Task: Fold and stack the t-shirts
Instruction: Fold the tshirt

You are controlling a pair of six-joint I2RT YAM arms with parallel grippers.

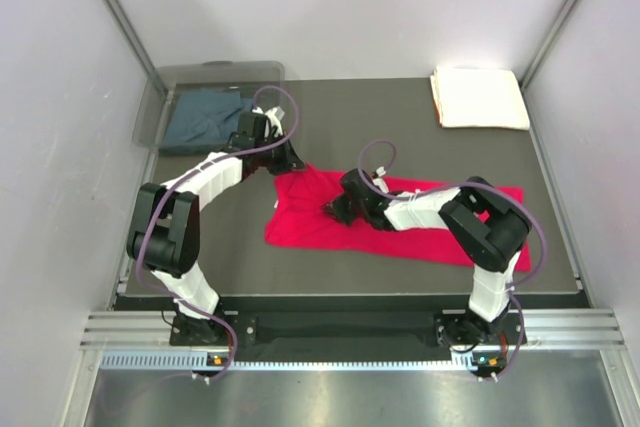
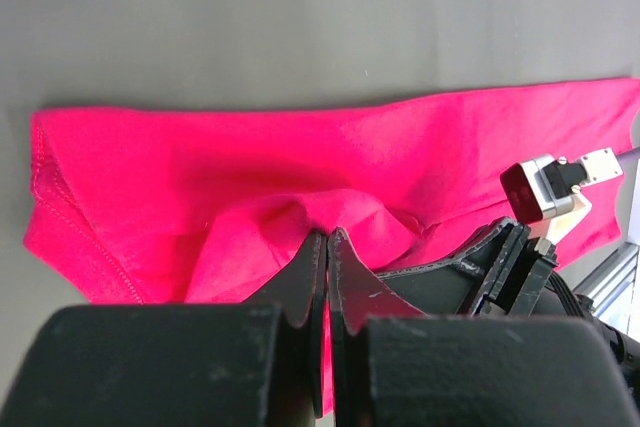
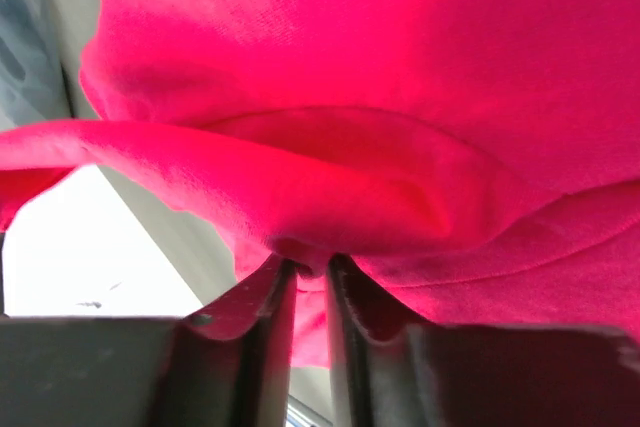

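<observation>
Pinching the red shirt [image 1: 310,219] at mid-table with both grippers. On the left gripper [image 2: 327,237], jaws pressed together on a raised fold at the shirt's far left corner. On the right gripper [image 3: 308,265], nearly closed, nipping a bunched ridge of cloth. Far right corner — a folded cream shirt [image 1: 478,97]. Far left — a blue-grey shirt [image 1: 205,117] in the clear bin [image 1: 148,122].

I read even, diffuse light, faint shadows; lower left of the red t-shirt [image 3: 400,97], the right wrist view clips white.
</observation>
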